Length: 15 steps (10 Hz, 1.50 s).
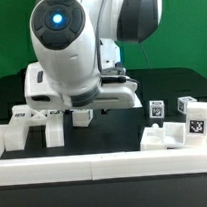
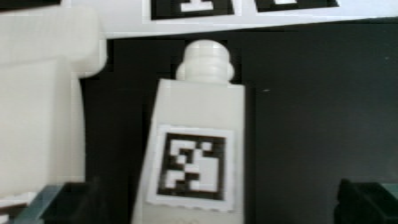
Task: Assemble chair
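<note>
Border rail [image 1: 96, 170]: exterior view; long, low and white, running across the front nearest the camera and hiding the feet of the blocks behind it.
Table [image 1: 118, 126]: black, under a green backdrop [image 1: 7, 48].
Arm [image 1: 62, 44]: bulky white casing with a round blue light; it fills the upper centre and blocks sight of its own lower end and the table behind.
Chair parts: loose chunky white blocks, not joined, in two groups well apart. One group [image 1: 53, 130] lies below the arm toward the exterior view's left, the other [image 1: 178, 126] toward the exterior view's right. Three blocks on that side show square black-and-white tags.

Gripper [image 2: 205, 205]: wrist view; released and grasping nothing. Its dark fingertips [image 2: 39, 205] stand wide apart at the picture's edges.
Pegged chair block [image 2: 192, 120]: long matte white block lying on the black table, with a rounded peg at one end and a square black-and-white tag on its face near the other. The tagged end lies between the fingertips, with dark table showing on each side.
White slab [image 2: 45, 100]: large, with a tag partly showing, just beside the block, with a narrow dark gap between them. Which part it is cannot be told.
Tagged white surface [image 2: 231, 8]: beyond the peg end and apart from it, showing two cropped tags. Cannot be identified.
</note>
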Available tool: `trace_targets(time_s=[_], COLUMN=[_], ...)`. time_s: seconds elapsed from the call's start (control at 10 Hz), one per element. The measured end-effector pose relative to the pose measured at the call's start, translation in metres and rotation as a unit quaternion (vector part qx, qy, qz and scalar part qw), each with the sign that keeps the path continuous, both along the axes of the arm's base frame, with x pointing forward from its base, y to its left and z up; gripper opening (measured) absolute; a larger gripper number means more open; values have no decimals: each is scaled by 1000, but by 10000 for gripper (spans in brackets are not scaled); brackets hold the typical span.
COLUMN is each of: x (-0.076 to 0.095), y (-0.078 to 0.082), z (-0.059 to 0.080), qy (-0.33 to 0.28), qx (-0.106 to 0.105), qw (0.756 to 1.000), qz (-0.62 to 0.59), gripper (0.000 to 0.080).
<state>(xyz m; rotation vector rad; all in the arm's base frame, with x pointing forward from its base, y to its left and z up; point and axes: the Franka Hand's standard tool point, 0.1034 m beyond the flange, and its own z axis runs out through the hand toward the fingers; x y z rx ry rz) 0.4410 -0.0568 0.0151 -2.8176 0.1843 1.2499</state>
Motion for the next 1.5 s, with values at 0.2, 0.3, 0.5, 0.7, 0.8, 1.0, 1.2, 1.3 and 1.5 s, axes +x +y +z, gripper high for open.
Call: trace_targets(time_s=[0.2, 0.3, 0.5, 0.7, 0.8, 1.0, 1.2, 1.3, 1.5], x=[-2, -4, -4, -4, -4, -3, 0, 2, 11], y=[1, 1, 1, 1, 1, 1, 3, 6, 23], z=[-3, -4, -4, -4, -4, -4, -3, -1, 16], qy=[3, 5, 5, 5, 5, 5, 2, 0, -1], qx=[0, 1, 1, 1, 1, 1, 1, 0, -10], qw=[1000, 1000, 1000, 1000, 1000, 1000, 1000, 1000, 1000], qz=[1, 1, 1, 1, 1, 2, 4, 7, 4], gripper=[649, 649, 613, 411, 411, 288, 288, 288, 288])
